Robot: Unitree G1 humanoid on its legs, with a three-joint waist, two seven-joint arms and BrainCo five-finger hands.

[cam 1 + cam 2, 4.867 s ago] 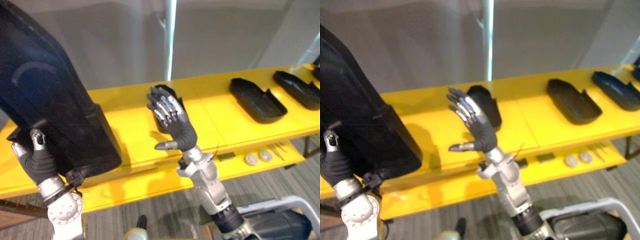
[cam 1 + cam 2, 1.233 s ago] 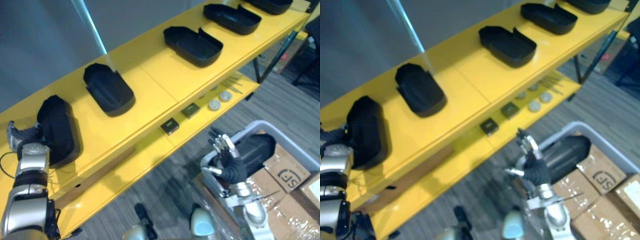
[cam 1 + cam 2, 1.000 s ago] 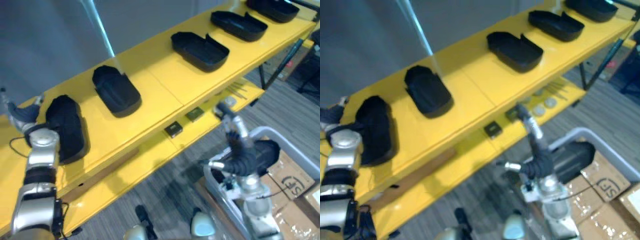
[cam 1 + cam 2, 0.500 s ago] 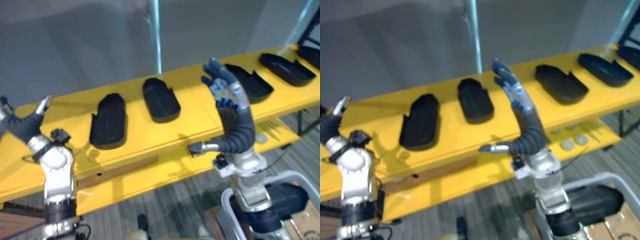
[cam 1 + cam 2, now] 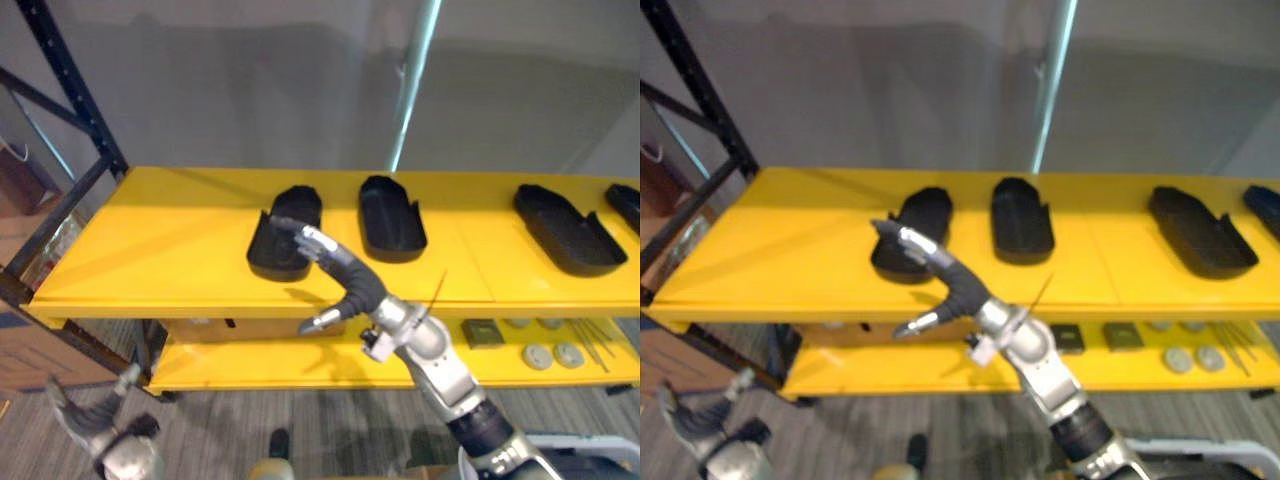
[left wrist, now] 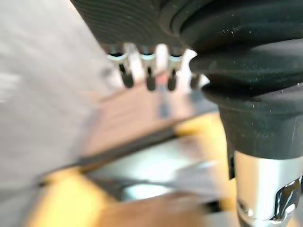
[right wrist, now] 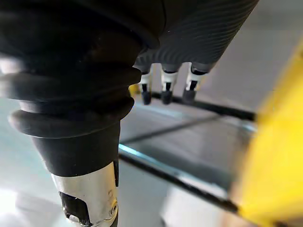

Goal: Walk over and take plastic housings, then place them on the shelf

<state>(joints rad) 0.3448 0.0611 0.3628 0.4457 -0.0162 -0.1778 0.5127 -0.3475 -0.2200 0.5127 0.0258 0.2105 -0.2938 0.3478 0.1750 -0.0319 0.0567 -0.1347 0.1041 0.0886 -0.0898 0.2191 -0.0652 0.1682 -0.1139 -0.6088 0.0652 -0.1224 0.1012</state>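
Drops left hand (image 5: pixel 92 424) low since a moment ago, slack and empty; holds right hand (image 5: pixel 341 273) up, fingers straight, empty, just before leftmost housing (image 5: pixel 268 250), lying front-to-back on yellow shelf (image 5: pixel 150 240), nearer that right hand.

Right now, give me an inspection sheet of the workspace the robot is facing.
Surface: yellow shelf, its top level bare at the left end.
Job's things: four black plastic housings in a row on the top level, none held.
Clutter: dark blocks, round discs and thin tools on the lower level.
Hands: right hand raised before the leftmost housing, fingers straight, empty; left hand low, open, empty.
Cables: nothing seen.
Surroundings: black rack post, pale pole, grey wall, carpet.
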